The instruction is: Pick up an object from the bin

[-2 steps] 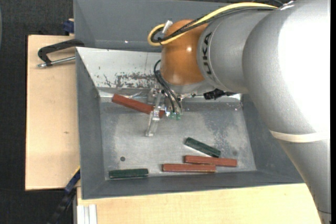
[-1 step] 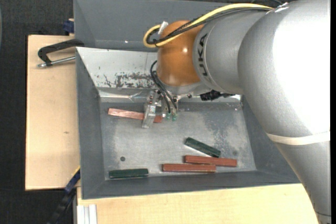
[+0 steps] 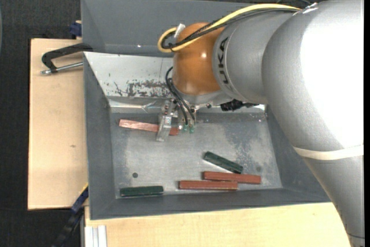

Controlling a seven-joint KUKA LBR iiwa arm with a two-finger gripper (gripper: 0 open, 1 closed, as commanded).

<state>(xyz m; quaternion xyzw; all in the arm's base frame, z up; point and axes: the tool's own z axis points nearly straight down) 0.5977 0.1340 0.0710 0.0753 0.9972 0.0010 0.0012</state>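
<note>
We cannot make out the gripper point(image 3: 167, 129) well. The orange cover point(image 3: 196, 66) and the bulk of the arm point(image 3: 300, 78) hang right above it, and what pokes out below them is a pale metal tip with a few wires. We cannot tell how wide it stands, nor whether it has hold of anything.

It sits on the right end of a pink stick point(image 3: 136, 124), and that end is hidden under it. A small reddish bit just right of the gripper may be the same stick coming out again, though we are not sure. The rest of the stick stretches left of the gripper, flat on the floor of the bin point(image 3: 173, 159).

To the gripper's right, the arm covers the bin's right wall and back corner. A yellow cable point(image 3: 243, 11) runs over the cover, above the gripper.

Below and right of the gripper, well apart from it, lies a tilted green stick point(image 3: 222, 162). Farther below on that side two red sticks lie side by side, the upper one point(image 3: 234, 178) shifted right of the lower one point(image 3: 208, 185); we cannot tell whether they touch. Below and left of the gripper a flat green stick point(image 3: 141, 191) lies by the front wall, with a small dark spot point(image 3: 134, 176) just above it, between it and the gripper.
</note>
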